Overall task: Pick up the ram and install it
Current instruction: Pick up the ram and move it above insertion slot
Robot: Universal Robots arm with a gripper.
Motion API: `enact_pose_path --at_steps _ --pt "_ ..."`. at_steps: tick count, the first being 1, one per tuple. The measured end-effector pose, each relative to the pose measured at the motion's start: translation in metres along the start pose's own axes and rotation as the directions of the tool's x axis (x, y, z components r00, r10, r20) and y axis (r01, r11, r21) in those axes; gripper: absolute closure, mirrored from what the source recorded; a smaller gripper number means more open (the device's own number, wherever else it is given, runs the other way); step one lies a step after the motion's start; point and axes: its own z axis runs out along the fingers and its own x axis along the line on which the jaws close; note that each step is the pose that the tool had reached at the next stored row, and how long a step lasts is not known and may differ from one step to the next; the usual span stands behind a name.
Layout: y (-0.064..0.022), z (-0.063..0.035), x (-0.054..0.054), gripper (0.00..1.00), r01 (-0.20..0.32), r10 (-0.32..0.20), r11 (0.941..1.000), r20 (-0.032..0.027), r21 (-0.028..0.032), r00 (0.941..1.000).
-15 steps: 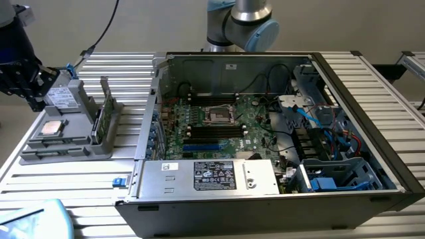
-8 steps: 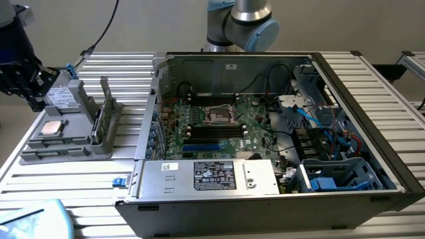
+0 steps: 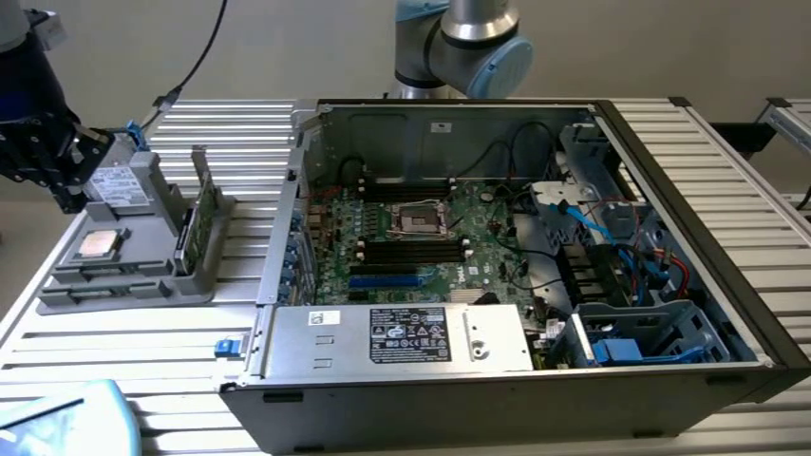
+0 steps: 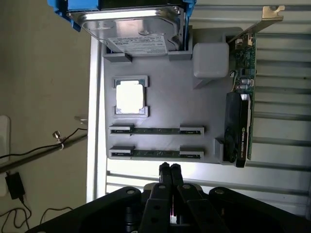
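As jaws press together (empty), ram (image 4: 155, 154) lies near

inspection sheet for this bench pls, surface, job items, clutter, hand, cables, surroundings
surface: slatted metal table holding a grey tray and an open computer case
job's things: ram lies in a tray slot, second stick in the slot beside it; motherboard memory slots look empty
clutter: hard drive, processor chip and graphics card on the tray
hand: shut, holding nothing, hovering at the tray edge nearest the ram
cables: black and blue cables inside the case; a black cable hangs behind the table
surroundings: plain wall; robot arm parts behind the case
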Motion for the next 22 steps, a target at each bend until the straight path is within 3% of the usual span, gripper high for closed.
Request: enact_pose_path --at_steps 5,9,13,16,22 --pt "0.0 0.0017 0.0 0.9 0.087 -0.087 0.9962 0.0077 0.0101 0.9962" --pt "0.0 0.0038 0.0 0.9 0.16 -0.16 0.9871 0.0096 0.0155 0.9871" --pt "0.0 0.0062 -0.001 0.9 0.231 -0.231 0.9729 0.0117 0.0089 0.9728" --pt "0.0 0.008 -0.001 0.9 0.285 -0.285 0.9585 0.0148 0.0009 0.9584" --pt "0.0 0.0113 -0.001 0.9 0.391 -0.39 0.9205 0.0216 -0.0141 0.9205"
